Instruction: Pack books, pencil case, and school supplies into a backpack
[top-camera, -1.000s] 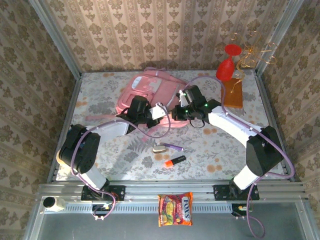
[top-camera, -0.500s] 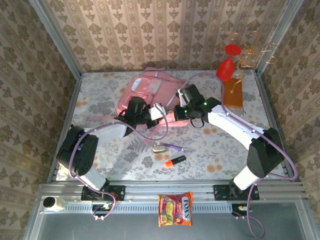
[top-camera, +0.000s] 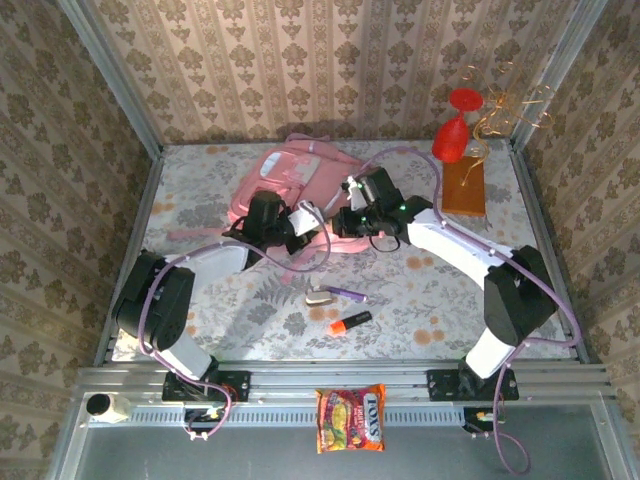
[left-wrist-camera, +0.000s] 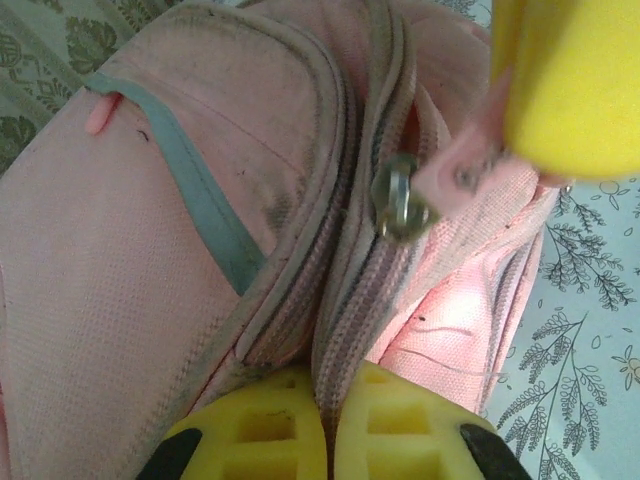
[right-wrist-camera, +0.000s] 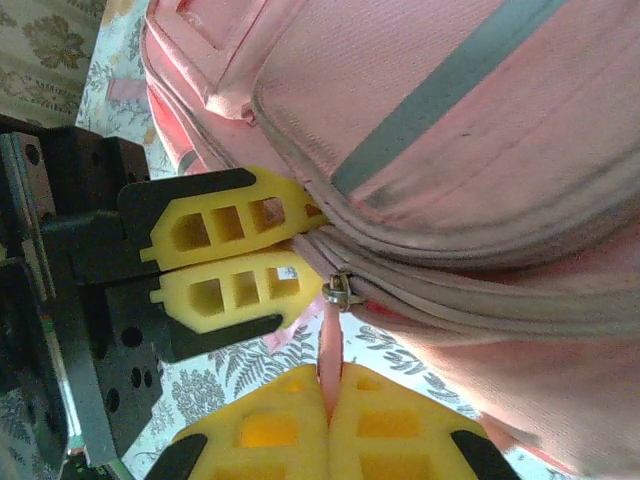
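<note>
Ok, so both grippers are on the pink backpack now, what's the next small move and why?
Probably have the right gripper draw the zip pull along the track, away from the left gripper. It is shut on the pull, the left is shut on the backpack seam beside the slider, and the marker and pen lie unpacked.

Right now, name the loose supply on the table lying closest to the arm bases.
The orange-and-black marker; the purple pen and the small beige piece lie just beyond it, nearer the pink backpack.
</note>
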